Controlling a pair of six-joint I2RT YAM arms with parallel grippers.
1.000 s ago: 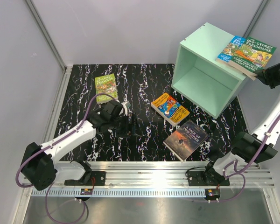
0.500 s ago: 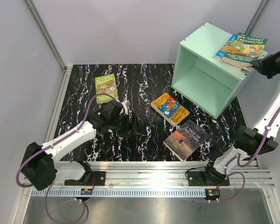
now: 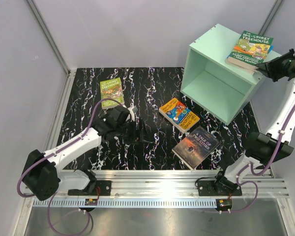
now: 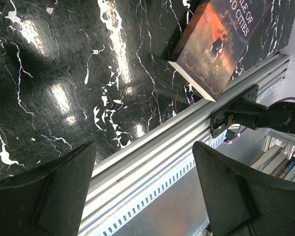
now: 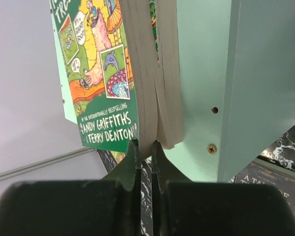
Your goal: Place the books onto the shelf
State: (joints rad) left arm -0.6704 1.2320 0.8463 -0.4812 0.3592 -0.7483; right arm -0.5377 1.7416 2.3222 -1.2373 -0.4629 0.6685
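The mint-green shelf (image 3: 214,83) stands at the back right, its open face toward the table. A green Treehouse book (image 3: 250,47) lies on its top, over a blue book (image 3: 268,53). My right gripper (image 3: 273,63) is shut, its tips against the green book's (image 5: 96,73) near edge (image 5: 145,145), and the second book (image 5: 167,73) lies under the green one on the shelf top. A lime-green book (image 3: 111,91), an orange-blue book (image 3: 179,114) and a dark book (image 3: 196,146) lie flat on the table. My left gripper (image 3: 140,133) hovers open and empty (image 4: 143,147), left of the dark book (image 4: 221,44).
An aluminium rail (image 3: 152,177) runs along the near edge of the black marbled table (image 3: 152,83). Grey walls and metal frame posts (image 3: 46,37) close the back and sides. The right arm's base clamp (image 4: 255,115) sits on the rail.
My right gripper has shut and swung up and left, sliding the green book further onto the shelf top. The left arm has not moved.
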